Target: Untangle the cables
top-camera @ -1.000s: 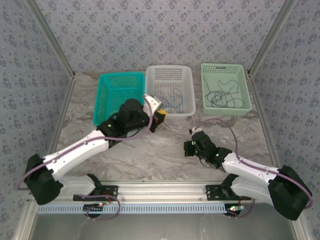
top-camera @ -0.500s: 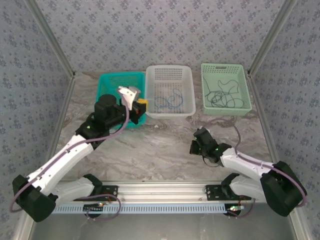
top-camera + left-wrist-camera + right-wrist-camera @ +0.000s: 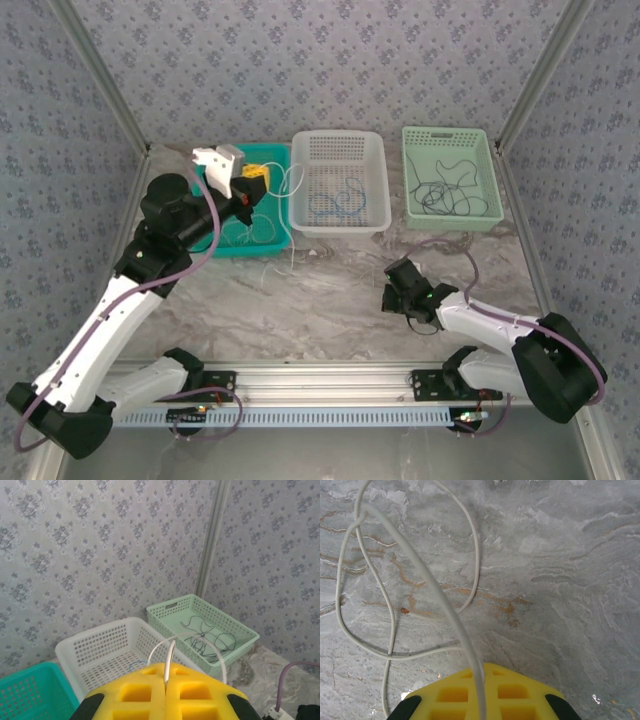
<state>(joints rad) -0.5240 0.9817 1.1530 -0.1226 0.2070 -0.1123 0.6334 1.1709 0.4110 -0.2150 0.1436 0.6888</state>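
The pale cream cable (image 3: 290, 215) hangs from my left gripper (image 3: 256, 174), which is raised over the teal basket (image 3: 278, 152) and shut on it. More cream loops lie inside that basket and trail onto the table. In the left wrist view the cream cable (image 3: 170, 652) rises from between the shut yellow pads of the left gripper (image 3: 166, 672). My right gripper (image 3: 393, 288) sits low on the table, shut on the cream cable (image 3: 422, 572), which curls in loops ahead of the right gripper (image 3: 481, 674). The blue cable (image 3: 335, 200) lies in the white basket (image 3: 338, 137). The black cable (image 3: 448, 195) lies in the green basket (image 3: 447, 133).
The three baskets stand in a row at the back of the marble table (image 3: 330, 300), near the patterned wall. In the left wrist view the white basket (image 3: 95, 642) and green basket (image 3: 170, 607) lie ahead, the black cable (image 3: 205, 640) inside the green one.
My left arm has swung left and upward from the front of the white basket to above the teal basket, carrying the cream cable. The right gripper has come down to the table and shifted a little to the right.
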